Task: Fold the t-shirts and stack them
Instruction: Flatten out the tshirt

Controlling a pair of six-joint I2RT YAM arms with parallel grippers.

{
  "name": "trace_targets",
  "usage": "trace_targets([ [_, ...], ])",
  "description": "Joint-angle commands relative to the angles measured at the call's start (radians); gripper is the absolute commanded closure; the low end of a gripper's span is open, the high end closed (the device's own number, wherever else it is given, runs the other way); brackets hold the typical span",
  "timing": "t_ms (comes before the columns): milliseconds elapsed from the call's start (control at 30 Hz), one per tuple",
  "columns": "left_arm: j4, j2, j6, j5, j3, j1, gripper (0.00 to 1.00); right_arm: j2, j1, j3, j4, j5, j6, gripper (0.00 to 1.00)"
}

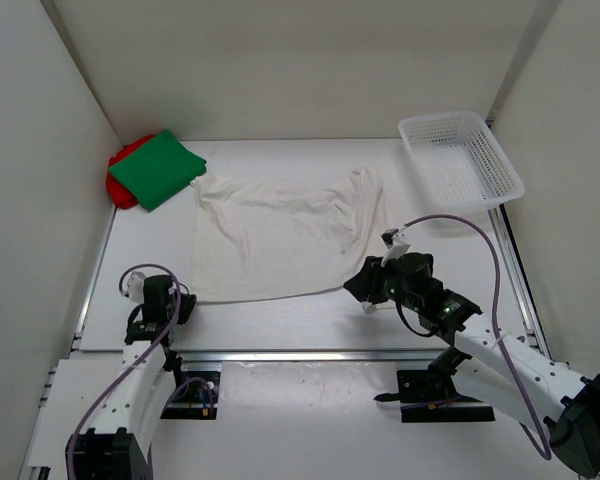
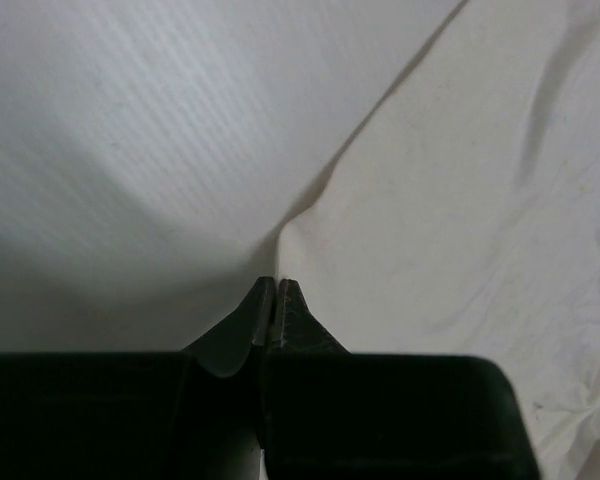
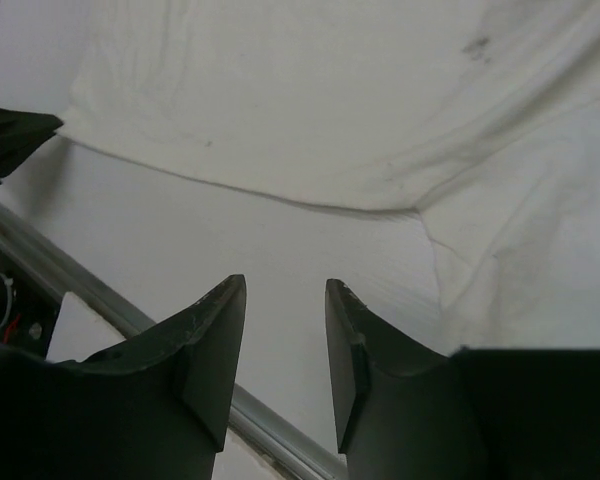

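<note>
The white shirt (image 1: 280,235) lies spread flat in the middle of the surface (image 1: 310,325), sleeves toward the right side, with its far right sleeve bunched. At the far left corner the green shirt (image 1: 158,168) sits folded on the red shirt (image 1: 118,182). Only a strip of red shows along its left and near edges, so how the red one is folded cannot be made out. The basket (image 1: 460,160) stands at the far right, apart from all three shirts. The left fingers (image 1: 180,302) are down at the white shirt's near left corner. In the left wrist view the left fingers (image 2: 275,295) are pressed tip to tip, right where the cloth's edge (image 2: 430,230) draws in to a crease. They appear to have nipped that edge, though the tips hide the pinch itself. The right fingers (image 1: 358,287) are at the near right corner of the white shirt. In the right wrist view the right fingers (image 3: 230,310) stand apart with a clear gap and hold nothing. They are over bare surface just short of the shirt's edge (image 3: 280,100), and they do not touch the surface. A dark shape (image 3: 10,135) is cut off at the left edge of that view and is the left gripper. A metal rail (image 3: 80,290) crosses behind the fingers.
</note>
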Motion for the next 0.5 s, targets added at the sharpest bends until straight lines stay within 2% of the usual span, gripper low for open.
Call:
trace_targets([
  [0,0.084,0.066,0.107,-0.076,0.100,-0.051,1.00,-0.049,-0.025,-0.031,-0.020,0.086,0.067,0.63],
  [100,0.156,0.122,0.184,-0.045,0.163,-0.028,1.00,-0.077,-0.008,-0.043,-0.100,0.213,0.101,0.55],
  [167,0.190,0.201,0.236,-0.004,0.217,0.028,1.00,-0.072,-0.017,-0.045,-0.185,0.276,0.120,0.53],
  [233,0.216,0.275,0.270,0.013,0.287,0.038,1.00,-0.071,-0.048,-0.029,-0.265,0.308,0.143,0.53],
  [400,0.308,0.465,0.304,0.071,0.393,0.062,1.00,-0.126,-0.265,-0.022,-0.437,0.341,0.137,0.53],
  [467,0.348,0.511,0.299,0.130,0.409,0.105,1.00,-0.144,-0.281,-0.031,-0.433,0.362,0.135,0.49],
])
